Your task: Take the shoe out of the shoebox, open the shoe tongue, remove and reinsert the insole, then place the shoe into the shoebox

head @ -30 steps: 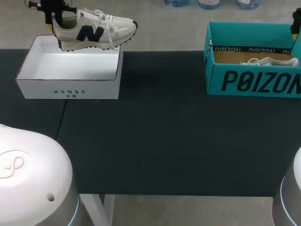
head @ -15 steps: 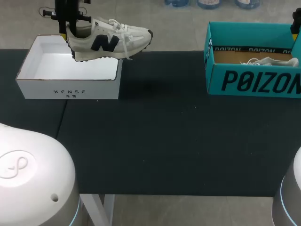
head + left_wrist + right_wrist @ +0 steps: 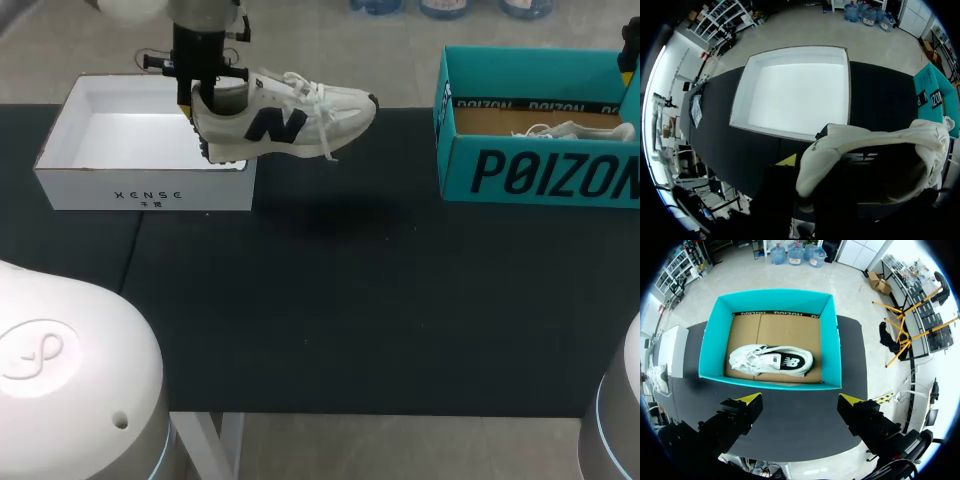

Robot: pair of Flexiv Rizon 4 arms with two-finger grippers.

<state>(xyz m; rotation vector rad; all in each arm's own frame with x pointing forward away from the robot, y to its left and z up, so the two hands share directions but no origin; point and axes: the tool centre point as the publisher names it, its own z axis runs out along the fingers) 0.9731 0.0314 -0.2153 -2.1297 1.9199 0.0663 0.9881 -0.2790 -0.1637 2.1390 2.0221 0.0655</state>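
As left hand (image 3: 203,100) grips shoe (image 3: 290,122), shifted right from white box (image 3: 140,185), right hand (image 3: 801,400) wide

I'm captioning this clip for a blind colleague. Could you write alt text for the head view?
The left gripper holds a white sneaker by its heel in the air, partly over the right end of an empty white box and partly over the dark table. At the table's right, a teal box holds a second white shoe.

White sneaker (image 3: 285,122) hangs level, overlapping the open white shoebox's (image 3: 90,188) corner.
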